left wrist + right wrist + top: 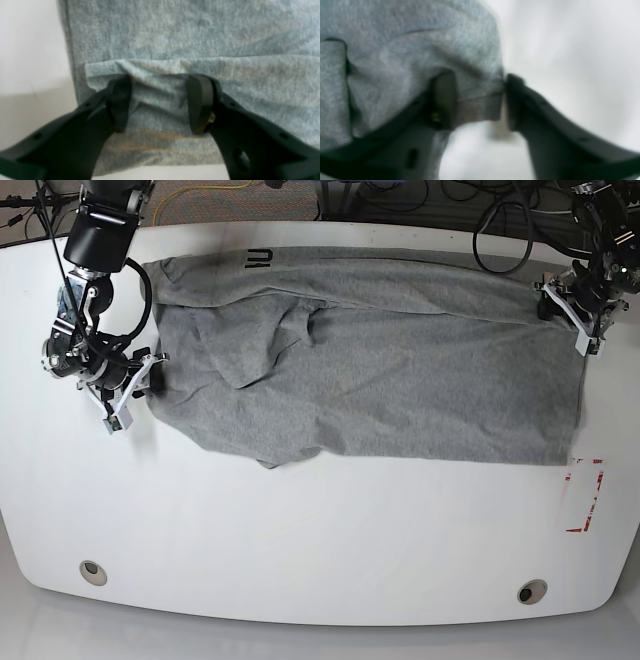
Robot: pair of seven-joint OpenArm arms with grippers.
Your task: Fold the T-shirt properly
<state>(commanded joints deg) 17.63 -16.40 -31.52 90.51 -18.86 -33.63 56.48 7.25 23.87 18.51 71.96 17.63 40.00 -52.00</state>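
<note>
the grey t-shirt lies spread across the white table, partly folded over, a scrap of black print near its far edge. the left gripper straddles a bunched fold with its jaws apart. the right gripper, jaws likewise parted, has the hem between them.

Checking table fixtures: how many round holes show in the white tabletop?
2: one hole near the front left corner, one hole near the front right. The T-shirt may hide others.

Grey T-shirt spread, rumpled.
</note>
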